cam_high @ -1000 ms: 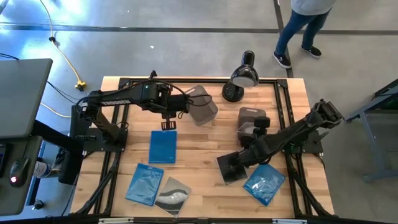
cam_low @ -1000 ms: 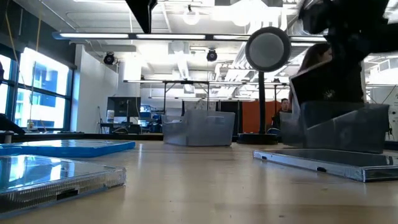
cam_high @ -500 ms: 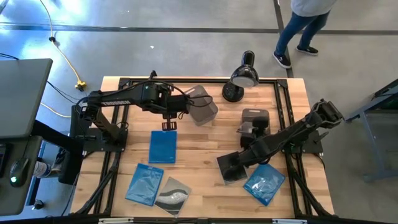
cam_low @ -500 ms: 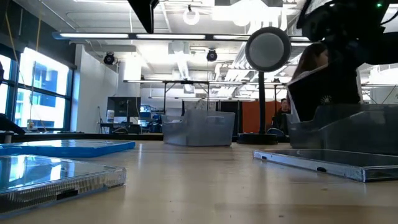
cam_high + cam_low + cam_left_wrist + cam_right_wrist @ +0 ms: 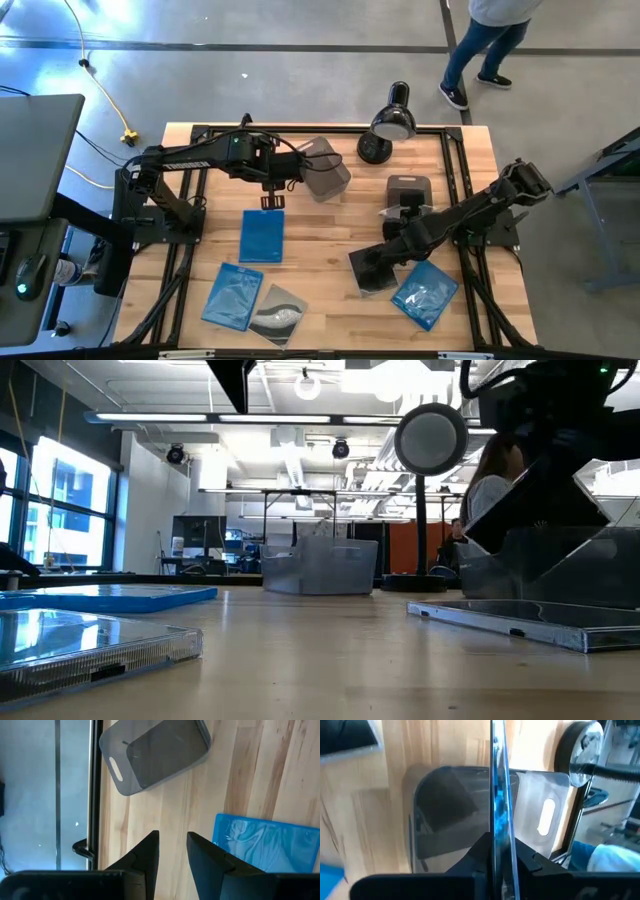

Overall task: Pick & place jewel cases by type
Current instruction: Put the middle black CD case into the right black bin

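Since a second ago: left gripper [image 5: 271, 201] hasn't moved, jaws a narrow gap apart, empty, over the top edge of the upright blue case [image 5: 262, 236]. Right gripper [image 5: 411, 203] has shifted nearer the right tub [image 5: 407, 185], and the dark case [image 5: 498, 815] clamped edge-on in its jaws now tilts more over that tub. Left tub [image 5: 322, 170]: nothing visible inside. Right tub: dark shape inside, can't tell what. On the table [image 5: 330, 295]: blue case [image 5: 232, 295] and clear disc case [image 5: 277, 312] front left, dark case [image 5: 371, 270] and blue case [image 5: 426, 292] front right.
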{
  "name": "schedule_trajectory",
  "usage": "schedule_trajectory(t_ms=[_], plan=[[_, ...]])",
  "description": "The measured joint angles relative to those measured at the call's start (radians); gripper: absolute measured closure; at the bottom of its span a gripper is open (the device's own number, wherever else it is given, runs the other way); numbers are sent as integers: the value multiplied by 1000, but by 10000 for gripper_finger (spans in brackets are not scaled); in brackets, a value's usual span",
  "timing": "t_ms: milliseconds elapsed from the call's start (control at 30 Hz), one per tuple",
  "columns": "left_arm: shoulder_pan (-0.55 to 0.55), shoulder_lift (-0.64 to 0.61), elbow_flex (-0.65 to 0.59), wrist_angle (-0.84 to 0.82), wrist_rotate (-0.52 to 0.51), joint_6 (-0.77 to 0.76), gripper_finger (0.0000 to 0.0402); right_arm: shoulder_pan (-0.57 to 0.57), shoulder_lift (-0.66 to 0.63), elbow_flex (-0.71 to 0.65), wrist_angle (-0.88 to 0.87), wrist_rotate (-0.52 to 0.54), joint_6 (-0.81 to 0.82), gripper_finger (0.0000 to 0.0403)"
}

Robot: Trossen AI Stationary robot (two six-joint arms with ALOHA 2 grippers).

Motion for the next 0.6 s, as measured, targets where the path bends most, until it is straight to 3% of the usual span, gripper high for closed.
schedule_trajectory(t_ms=[267, 400, 600], plan=[[0, 0, 0, 0, 1, 0, 305, -6, 0, 0, -95, -2, -209, 369], [0, 1, 0, 0, 1, 0, 305, -6, 0, 0, -189, 48, -287, 368], [0, 1, 0, 0, 2, 0, 305, -14, 2, 0, -187, 34, -457, 372]])
